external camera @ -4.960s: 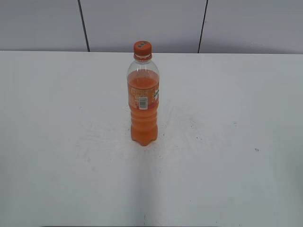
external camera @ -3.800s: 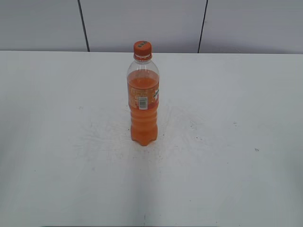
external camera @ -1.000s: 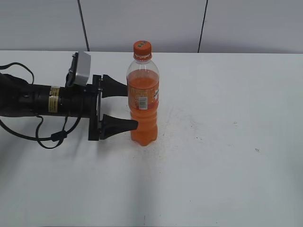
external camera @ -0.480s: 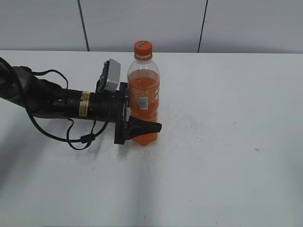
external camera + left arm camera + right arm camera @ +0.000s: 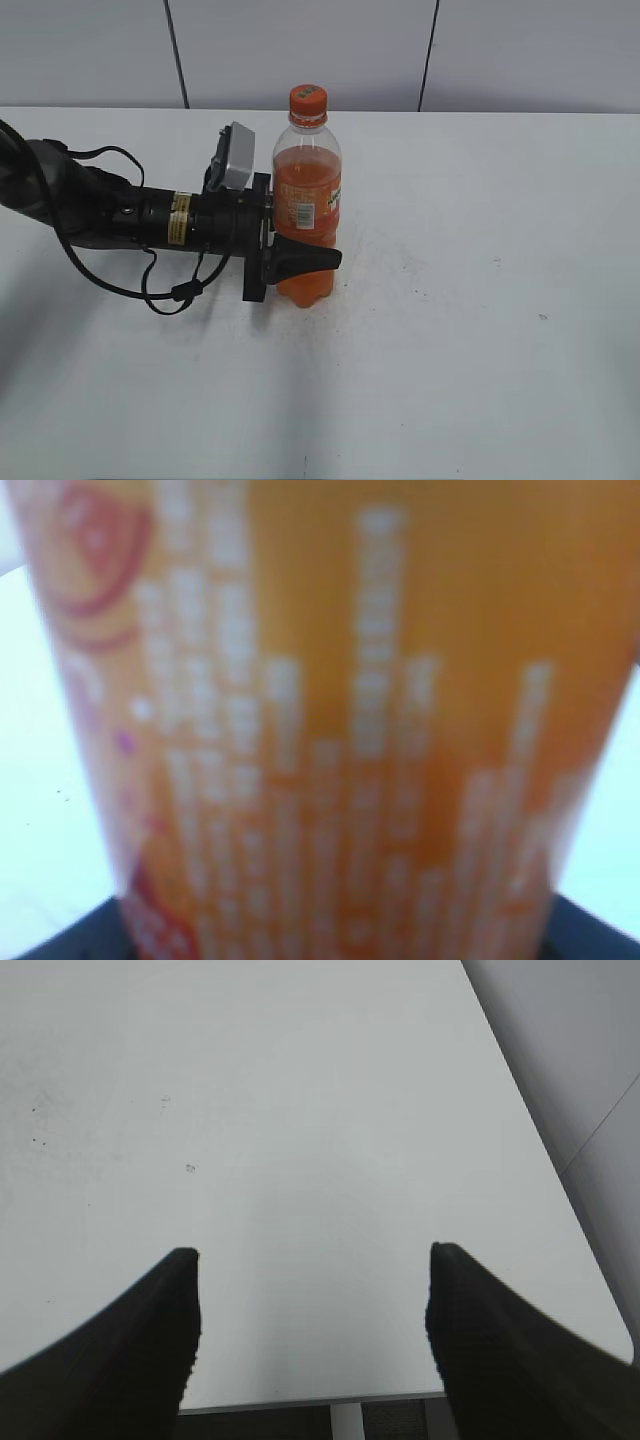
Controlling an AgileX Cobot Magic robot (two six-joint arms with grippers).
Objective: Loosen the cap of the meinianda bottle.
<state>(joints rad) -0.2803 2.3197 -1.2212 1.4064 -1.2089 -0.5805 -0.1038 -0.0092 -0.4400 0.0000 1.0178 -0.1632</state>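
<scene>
The meinianda bottle (image 5: 305, 195) stands upright on the white table (image 5: 480, 300), full of orange liquid, its barcode patch facing me. The orange cap (image 5: 308, 97) sits on its neck. My left gripper (image 5: 318, 240) reaches in from the left and is shut on the bottle's lower body, just below the label. Its near finger crosses the bottle's front and its far finger is hidden behind the bottle. In the left wrist view the blurred orange label (image 5: 340, 720) fills the frame. My right gripper (image 5: 312, 1300) is open and empty over bare table, out of the exterior view.
The left arm and its cable (image 5: 120, 225) lie low across the left of the table. A grey panelled wall (image 5: 300, 50) runs behind the table's far edge. The right wrist view shows the table's edge (image 5: 300, 1400) and corner.
The left arm came in from the left, put its fingers round the bottle and closed on it. The bottle shifted slightly right in the last half second.
</scene>
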